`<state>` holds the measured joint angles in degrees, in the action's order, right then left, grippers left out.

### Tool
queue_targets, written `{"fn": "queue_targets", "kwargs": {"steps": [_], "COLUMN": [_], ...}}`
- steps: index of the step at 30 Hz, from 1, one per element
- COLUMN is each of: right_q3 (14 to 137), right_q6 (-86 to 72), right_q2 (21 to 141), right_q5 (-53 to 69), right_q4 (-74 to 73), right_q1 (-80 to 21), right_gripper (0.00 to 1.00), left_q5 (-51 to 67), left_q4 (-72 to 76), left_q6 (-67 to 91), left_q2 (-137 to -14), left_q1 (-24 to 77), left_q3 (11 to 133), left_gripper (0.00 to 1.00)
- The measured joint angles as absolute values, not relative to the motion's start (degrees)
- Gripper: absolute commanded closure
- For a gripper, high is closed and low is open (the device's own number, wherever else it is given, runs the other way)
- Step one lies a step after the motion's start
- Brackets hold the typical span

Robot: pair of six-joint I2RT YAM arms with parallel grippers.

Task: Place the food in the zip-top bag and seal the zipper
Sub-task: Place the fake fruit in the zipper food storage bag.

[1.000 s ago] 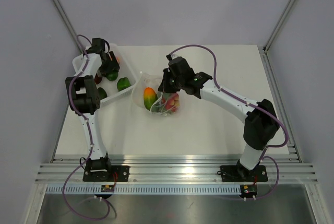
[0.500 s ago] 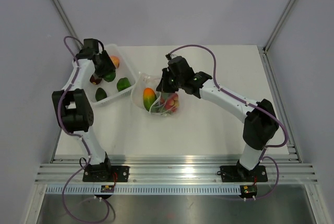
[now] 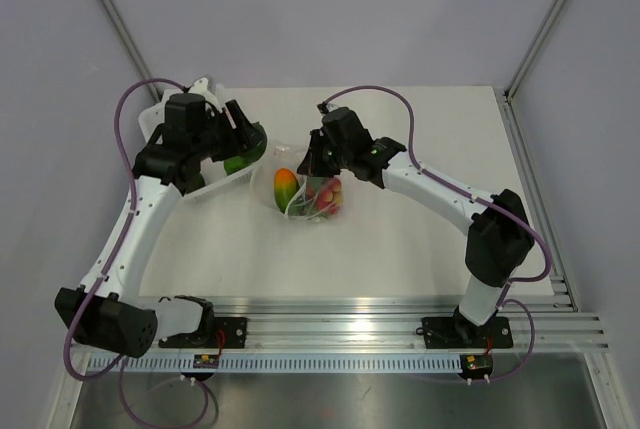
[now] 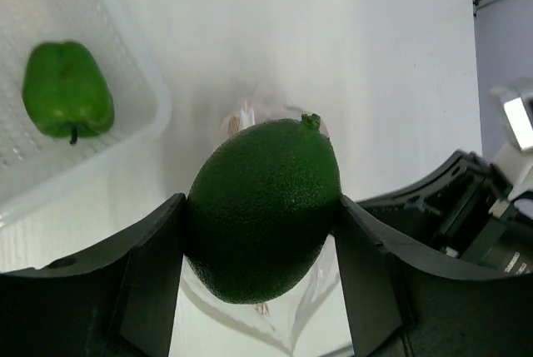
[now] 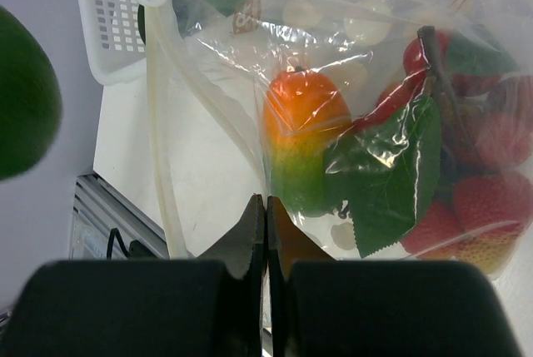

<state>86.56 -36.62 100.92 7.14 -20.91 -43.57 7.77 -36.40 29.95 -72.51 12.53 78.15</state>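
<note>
Broadly, the table [image 3: 420,249] carries a white tray [image 3: 222,177] at the left and the zip-top bag [image 5: 208,99] just beside it, lying near the middle; the bag is thin, crinkly film, so it will likely slump and slide unless it is held taut by its edge. The right gripper [image 5: 266,211] has its jaws pressed together, apparently on a fold of that film. The left gripper [image 4: 260,236] is clamped on a green lime [image 4: 266,182], hanging above the tray's right edge; the lime looks rigid, light and glossy, best held across its middle. An orange-and-green piece [image 5: 300,132] and red pieces [image 5: 483,199] sit inside the bag; a green pepper [image 4: 67,91] remains in the tray. The zipper [image 5: 156,107] stands unsealed; pinching it firmly should close it.
</note>
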Motion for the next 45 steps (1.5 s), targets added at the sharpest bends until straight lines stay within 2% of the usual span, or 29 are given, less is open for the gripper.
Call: {"fn": "queue_targets", "kwargs": {"steps": [10, 23, 34, 36, 37, 38, 39, 41, 42, 45], "right_q3": [87.4, 88.2, 88.2, 88.2, 88.2, 88.2, 88.2, 88.2, 88.1, 88.1], "right_q6": [-36.4, -36.1, -36.4, -36.5, -36.5, -36.6, -36.5, -36.5, -36.5, -36.6], "right_q2": [100.9, 99.0, 95.9, 95.9, 95.9, 95.9, 95.9, 95.8, 95.7, 95.5], "right_q5": [7.0, 7.3, 9.2, 9.5, 9.6, 9.7, 9.7, 9.6, 9.6, 9.5], "right_q4": [-21.4, -23.5, -22.2, -22.2, -22.2, -22.2, -22.1, -22.2, -22.2, -22.3], "right_q1": [-43.6, -43.5, -43.5, -43.5, -43.5, -43.5, -43.5, -43.5, -43.5, -43.5], "right_gripper": [0.97, 0.98, 0.98, 0.98, 0.98, 0.98, 0.98, 0.98, 0.98, 0.98], "left_q5": [12.4, 14.5, 14.5, 14.5, 14.4, 14.2, 14.1, 13.3, 12.4, 10.5], "left_q4": [-36.2, -29.3, -27.9, -27.7, -27.7, -27.7, -27.7, -27.9, -28.9, -32.1], "left_q6": [36.2, 40.4, 40.6, 40.6, 40.6, 40.6, 40.6, 39.8, 39.5, 37.6], "left_q2": [-69.9, -78.2, -79.7, -80.0, -80.1, -80.1, -80.1, -80.1, -80.2, -80.7], "left_q1": [16.5, 20.4, 22.5, 22.6, 22.7, 22.7, 22.8, 22.9, 22.9, 23.2], "left_q3": [67.0, 66.5, 66.5, 66.5, 66.5, 66.5, 66.5, 66.6, 66.8, 69.0], "left_gripper": [0.67, 0.67, 0.66, 0.61, 0.55, 0.45, 0.20, 0.05, 0.01, 0.01]}}
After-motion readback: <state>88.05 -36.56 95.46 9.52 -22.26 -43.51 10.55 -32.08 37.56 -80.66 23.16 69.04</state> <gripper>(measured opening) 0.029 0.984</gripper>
